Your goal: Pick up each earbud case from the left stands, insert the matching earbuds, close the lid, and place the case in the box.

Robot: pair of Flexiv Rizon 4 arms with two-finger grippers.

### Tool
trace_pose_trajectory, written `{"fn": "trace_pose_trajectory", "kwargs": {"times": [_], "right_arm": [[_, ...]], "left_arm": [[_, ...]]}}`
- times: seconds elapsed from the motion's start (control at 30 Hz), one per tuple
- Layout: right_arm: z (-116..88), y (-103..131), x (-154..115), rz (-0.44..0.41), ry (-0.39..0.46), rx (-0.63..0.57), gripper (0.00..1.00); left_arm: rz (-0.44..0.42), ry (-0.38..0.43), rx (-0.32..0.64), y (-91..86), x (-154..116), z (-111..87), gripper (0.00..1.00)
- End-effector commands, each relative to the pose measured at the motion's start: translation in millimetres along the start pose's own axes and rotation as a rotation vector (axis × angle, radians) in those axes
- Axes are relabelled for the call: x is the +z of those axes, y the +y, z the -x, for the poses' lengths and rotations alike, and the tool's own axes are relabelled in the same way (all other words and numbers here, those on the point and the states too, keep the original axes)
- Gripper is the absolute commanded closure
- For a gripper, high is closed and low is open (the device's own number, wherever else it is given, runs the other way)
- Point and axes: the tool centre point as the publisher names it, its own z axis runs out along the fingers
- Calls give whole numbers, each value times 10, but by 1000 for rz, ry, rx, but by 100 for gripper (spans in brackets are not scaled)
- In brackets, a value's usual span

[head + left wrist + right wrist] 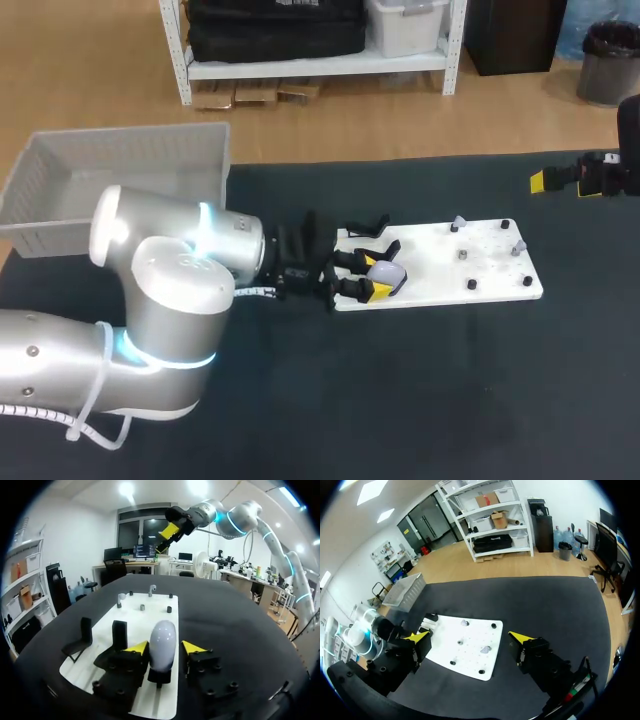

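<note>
A pale lilac, egg-shaped earbud case (388,275) (163,642) stands on a black stand at the near left end of the white board (470,285) (150,610). My left gripper (370,277) (164,649) is shut on it, one yellow tip against each side. Two grey earbuds (458,224) (151,587) sit on pegs at the board's far end. My right gripper (550,180) (470,637) hangs open and empty high above the table's far right, well away from the board.
A white plastic box (120,170) (407,587) stands at the table's back left. Two empty black stands (365,228) (82,635) rise beside the case. Several black pegs (471,285) dot the board. Dark table cloth surrounds the board.
</note>
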Motion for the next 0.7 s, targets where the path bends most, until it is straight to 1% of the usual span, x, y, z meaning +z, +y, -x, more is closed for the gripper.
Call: {"fn": "trace_pose_trajectory", "kwargs": {"times": [0.03, 0.17, 0.3, 0.37, 0.47, 0.53, 0.7], "right_arm": [[-1, -3, -3, 0, 1, -1, 0], [-1, -3, -3, 0, 1, -1, 0], [-1, -3, -3, 0, 1, -1, 0], [-1, -3, -3, 0, 1, -1, 0], [-1, -3, -3, 0, 1, -1, 0], [-1, -3, -3, 0, 1, -1, 0], [-1, -3, -3, 0, 1, -1, 0]], "left_arm": [[0, -3, 2, 2, 4, -19, 64], [-3, 0, 1, -13, 4, -18, 61], [-5, 3, -1, -12, 4, -28, 60], [-5, 5, -1, -11, 5, -30, 58], [-7, 7, -1, -8, 13, -38, 59], [-10, 7, -1, -11, 20, -40, 61], [-13, 10, -4, -14, 28, -50, 62]]}}
